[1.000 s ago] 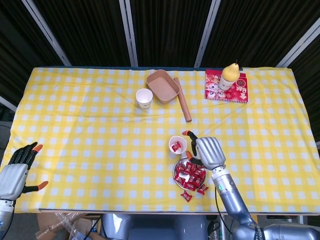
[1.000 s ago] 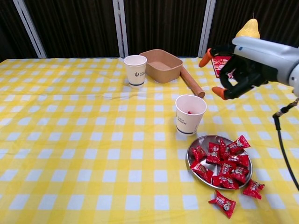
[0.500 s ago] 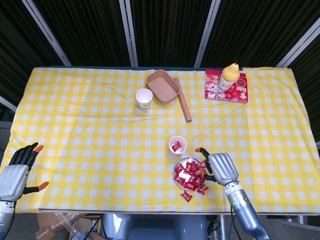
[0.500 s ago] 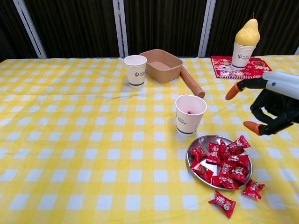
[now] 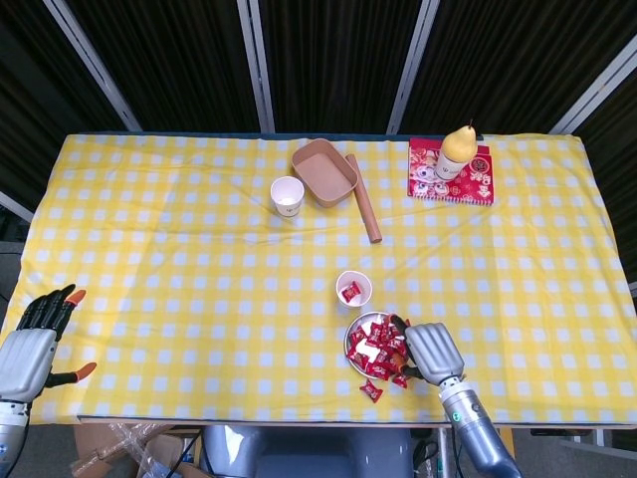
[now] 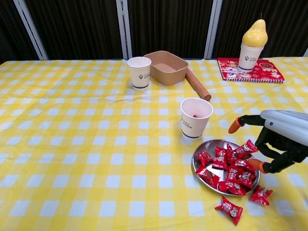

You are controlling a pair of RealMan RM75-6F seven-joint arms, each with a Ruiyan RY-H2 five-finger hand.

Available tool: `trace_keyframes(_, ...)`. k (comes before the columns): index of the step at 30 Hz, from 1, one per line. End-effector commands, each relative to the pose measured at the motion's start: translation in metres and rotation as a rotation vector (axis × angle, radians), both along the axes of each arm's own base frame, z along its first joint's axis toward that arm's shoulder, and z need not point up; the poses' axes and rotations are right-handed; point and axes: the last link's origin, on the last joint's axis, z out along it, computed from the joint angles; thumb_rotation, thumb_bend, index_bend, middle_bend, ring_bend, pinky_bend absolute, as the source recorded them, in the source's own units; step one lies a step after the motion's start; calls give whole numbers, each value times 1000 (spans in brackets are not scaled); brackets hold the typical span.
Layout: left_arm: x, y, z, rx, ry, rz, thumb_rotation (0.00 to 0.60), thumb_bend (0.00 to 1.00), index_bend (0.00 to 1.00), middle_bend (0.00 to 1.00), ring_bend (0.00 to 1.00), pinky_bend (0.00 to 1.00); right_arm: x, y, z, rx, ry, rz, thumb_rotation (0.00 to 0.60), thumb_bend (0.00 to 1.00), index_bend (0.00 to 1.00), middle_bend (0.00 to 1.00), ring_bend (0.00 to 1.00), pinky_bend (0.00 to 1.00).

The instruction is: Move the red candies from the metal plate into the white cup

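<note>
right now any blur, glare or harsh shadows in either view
Head view: even light, sharp, soft shadows only; metal plate shows no strong glare. Chest view: sharp too, right hand unblurred, its far side cut off by the frame edge; backdrop dark.

yellow-and-white checked tablecloth (image 6: pixel 72 144), red candies (image 6: pixel 230 166), white cup (image 6: pixel 196 118), orange-tipped fingers (image 6: pixel 235 126)

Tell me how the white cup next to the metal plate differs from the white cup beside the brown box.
The near cup stands by the metal plate and has red candy inside; the far cup stands beside the brown box, and the head view shows only its pale inside. The right hand hovers near the near cup's side of the table, not the far cup's. Both are upright white paper cups with a dark logo.
</note>
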Motion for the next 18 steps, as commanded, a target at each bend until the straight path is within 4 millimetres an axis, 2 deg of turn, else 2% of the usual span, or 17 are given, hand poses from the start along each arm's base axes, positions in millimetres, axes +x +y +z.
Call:
trace_keyframes(1, 0, 0, 0, -1, 0, 1, 600, 0, 0, 0, 0, 0, -1, 0, -2, 3, 9, 0, 600, 418, 242, 868, 986, 984)
trace_keyframes(8, 0, 0, 0, -2, -1, 4, 600, 0, 0, 0, 0, 0, -3, 4, -7, 23, 38, 6, 600, 275, 220, 868, 986, 984)
trace_keyframes(18, 0, 0, 0, -2, -4, 2, 600, 0, 0, 0, 0, 0, -1, 11, -16, 55, 51, 6, 600, 263, 215, 868, 986, 984)
